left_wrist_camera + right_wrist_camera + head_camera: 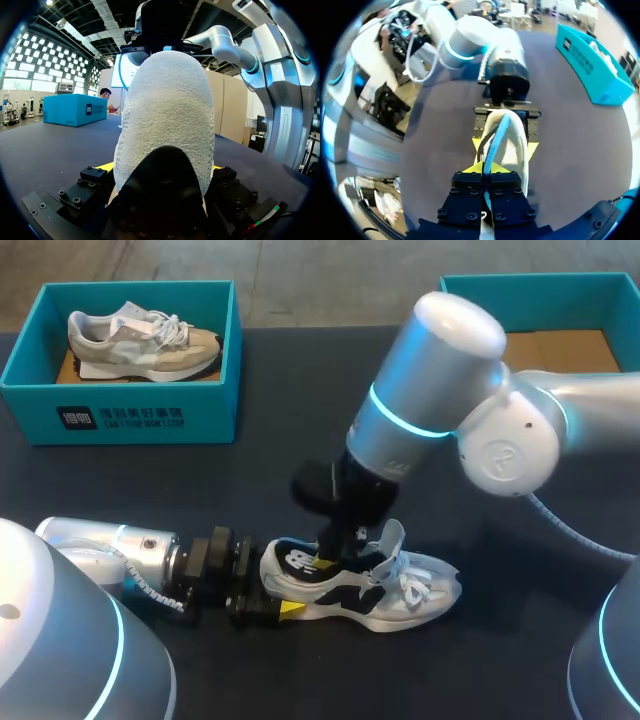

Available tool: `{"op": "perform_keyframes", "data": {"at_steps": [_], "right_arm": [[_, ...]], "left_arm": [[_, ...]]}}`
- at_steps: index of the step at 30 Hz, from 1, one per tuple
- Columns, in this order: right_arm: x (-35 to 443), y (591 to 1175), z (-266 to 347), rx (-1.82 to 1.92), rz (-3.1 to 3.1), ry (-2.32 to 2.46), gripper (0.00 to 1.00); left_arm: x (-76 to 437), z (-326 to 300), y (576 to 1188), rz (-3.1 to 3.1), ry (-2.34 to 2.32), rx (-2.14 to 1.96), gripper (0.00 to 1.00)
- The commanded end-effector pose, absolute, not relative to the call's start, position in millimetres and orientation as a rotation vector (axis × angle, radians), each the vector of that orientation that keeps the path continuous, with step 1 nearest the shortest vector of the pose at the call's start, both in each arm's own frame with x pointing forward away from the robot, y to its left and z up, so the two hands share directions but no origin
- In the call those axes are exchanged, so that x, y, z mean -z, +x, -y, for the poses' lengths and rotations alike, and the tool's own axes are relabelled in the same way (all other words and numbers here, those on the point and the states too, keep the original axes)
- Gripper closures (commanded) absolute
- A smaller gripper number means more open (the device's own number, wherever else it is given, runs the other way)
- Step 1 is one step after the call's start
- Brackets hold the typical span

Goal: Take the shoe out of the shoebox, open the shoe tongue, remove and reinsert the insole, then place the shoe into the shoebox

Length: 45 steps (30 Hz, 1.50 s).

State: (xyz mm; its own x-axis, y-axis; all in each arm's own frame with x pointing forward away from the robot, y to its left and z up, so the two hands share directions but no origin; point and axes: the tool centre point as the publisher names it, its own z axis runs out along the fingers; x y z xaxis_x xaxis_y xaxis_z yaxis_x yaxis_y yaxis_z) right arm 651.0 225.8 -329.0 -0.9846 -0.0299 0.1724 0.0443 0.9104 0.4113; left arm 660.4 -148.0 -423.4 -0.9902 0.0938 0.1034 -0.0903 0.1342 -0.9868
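Note:
A white and black shoe lies on its sole on the dark table, toe to the right. My left gripper comes in low from the left. Its fingers stand wide on both sides of the heel and clamp it. My right gripper reaches down from above into the shoe's opening. There it is shut on the thin, blue-edged insole, which stands on edge inside the shoe. The tongue is folded up toward the toe. The left gripper's yellow tips flank the heel.
A teal shoebox at the back left holds a beige shoe. A second teal shoebox at the back right shows a bare cardboard floor, partly hidden by my right arm. Dark tabletop lies between the boxes and the shoe.

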Motion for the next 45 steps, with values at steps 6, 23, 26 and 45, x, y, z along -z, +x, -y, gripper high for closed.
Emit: {"op": "perform_keyframes", "data": {"at_steps": [6,23,26,45], "right_arm": [[320.6,655.0,-225.3,0.659,2.854,0.163,1.0],[326.3,659.8,-265.1,0.473,2.754,0.452,1.0],[328.9,660.9,-267.4,0.474,2.74,0.46,0.93],[319.8,653.4,-241.5,0.498,2.769,0.332,0.72]], "left_arm": [[428.1,148.3,659.1,2.259,0.0,-1.979,1.0],[428.1,148.3,659.1,2.259,0.0,-1.979,1.0],[428.1,148.3,659.1,2.259,0.0,-1.979,1.0],[428.1,148.3,659.1,2.259,0.0,-1.979,1.0]]}}
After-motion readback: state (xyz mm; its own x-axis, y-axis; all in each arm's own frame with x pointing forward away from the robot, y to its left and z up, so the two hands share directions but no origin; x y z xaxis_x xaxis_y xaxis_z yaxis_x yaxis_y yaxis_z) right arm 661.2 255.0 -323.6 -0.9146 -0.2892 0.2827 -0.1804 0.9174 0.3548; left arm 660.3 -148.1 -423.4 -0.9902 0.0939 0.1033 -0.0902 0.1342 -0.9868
